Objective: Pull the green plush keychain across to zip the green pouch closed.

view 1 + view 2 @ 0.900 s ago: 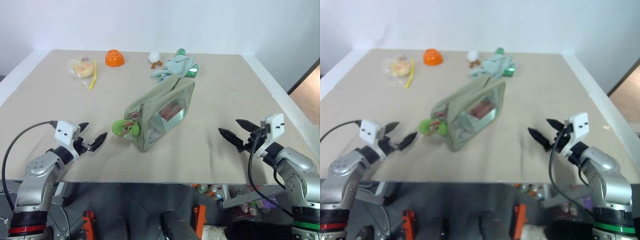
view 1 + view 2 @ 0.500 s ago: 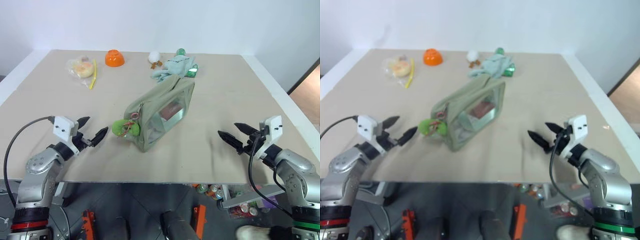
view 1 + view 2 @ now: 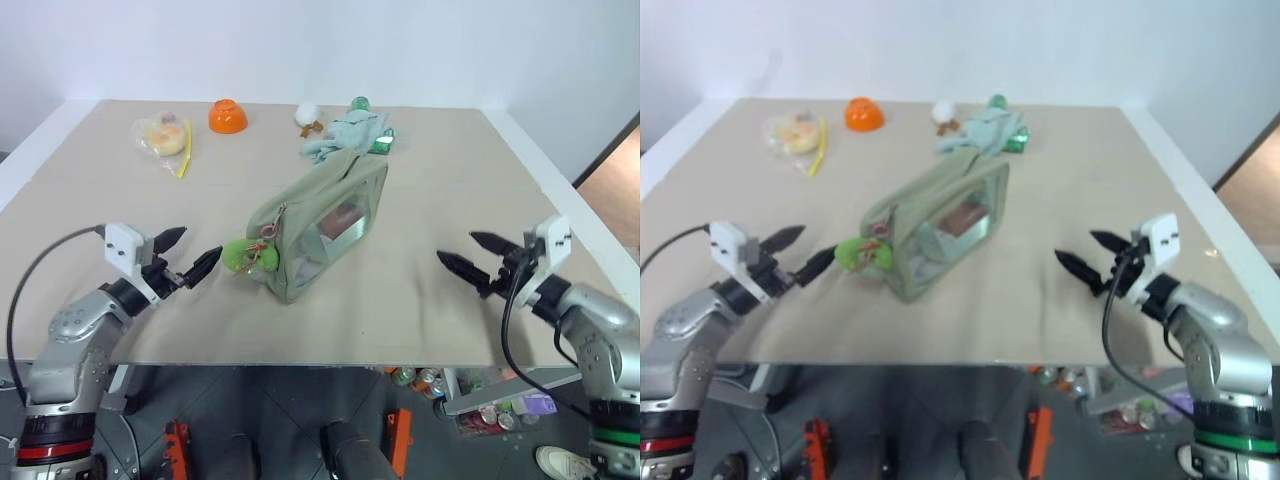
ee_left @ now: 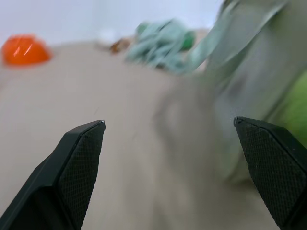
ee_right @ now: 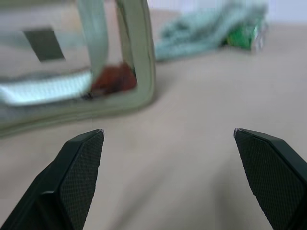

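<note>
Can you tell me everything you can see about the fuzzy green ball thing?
The green plush keychain is a small, bright lime-green fuzzy ball with bits of red-pink trim. It lies on the tan table, right against the near end of the green pouch, where it hangs from the zipper. Nothing grips it: the left gripper is open, close beside it but apart. Its cord is too small to make out.

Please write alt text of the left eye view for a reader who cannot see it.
A green pouch lies mid-table with a green plush keychain at its near end. The open left gripper points at the keychain; the open right gripper waits apart.
</note>
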Controlling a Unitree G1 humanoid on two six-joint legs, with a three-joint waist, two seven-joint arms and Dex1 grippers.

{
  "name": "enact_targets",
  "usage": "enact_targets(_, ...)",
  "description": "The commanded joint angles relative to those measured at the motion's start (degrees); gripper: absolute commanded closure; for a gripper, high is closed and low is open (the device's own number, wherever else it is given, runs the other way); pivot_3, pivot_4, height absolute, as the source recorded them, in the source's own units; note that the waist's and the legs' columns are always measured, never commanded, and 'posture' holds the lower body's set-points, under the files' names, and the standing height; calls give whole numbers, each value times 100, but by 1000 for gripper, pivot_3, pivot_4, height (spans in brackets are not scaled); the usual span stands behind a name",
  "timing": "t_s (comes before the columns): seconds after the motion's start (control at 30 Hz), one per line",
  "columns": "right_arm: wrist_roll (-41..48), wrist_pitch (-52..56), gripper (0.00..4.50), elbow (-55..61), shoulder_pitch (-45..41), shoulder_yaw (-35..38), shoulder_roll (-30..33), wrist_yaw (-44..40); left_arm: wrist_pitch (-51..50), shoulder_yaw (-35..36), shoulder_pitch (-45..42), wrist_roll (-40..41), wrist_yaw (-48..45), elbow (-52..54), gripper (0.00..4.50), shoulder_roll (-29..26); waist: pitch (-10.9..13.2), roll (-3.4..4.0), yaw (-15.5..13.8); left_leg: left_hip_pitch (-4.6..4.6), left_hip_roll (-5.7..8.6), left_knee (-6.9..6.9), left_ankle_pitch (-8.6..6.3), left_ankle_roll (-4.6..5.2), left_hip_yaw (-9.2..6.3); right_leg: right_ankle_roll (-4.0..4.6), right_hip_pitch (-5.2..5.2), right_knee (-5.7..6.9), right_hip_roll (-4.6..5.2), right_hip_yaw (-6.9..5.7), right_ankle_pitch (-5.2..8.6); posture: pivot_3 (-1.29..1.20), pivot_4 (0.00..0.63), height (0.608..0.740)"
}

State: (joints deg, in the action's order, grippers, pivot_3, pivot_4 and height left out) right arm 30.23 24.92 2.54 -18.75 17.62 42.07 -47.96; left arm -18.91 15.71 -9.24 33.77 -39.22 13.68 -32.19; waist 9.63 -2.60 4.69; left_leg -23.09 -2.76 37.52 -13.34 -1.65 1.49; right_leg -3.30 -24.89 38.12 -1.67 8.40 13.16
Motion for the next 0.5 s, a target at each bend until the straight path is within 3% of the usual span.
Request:
enact_targets(0.03, 8, -18, 0, -218, -1158, -492, 206, -611, -478, 199, 149, 559, -187, 915, 47, -377, 7, 6, 64, 1, -2, -1, 0, 0, 0, 1, -1, 1, -3, -1, 0, 0, 150, 740)
enact_targets(0.27, -756, -889, 0, -1518, -3405, -1851, -93, -1957, -1207, 188, 36, 1213, -352, 1496, 47, -911, 14, 14, 113, -1, -4, -8, 8, 12, -15, 19, -4, 2, -3, -26, -2, 0, 150, 740)
enact_targets(0.5, -1943, -2983, 0, -3854, -4634, -2650, -474, -2828, -1409, 218, -334, 1269, -502, 1199, 47, -1124, 16, 14, 107, -22, 1, -8, 7, 10, -29, 28, -11, 1, 10, -42, -1, 0, 150, 740)
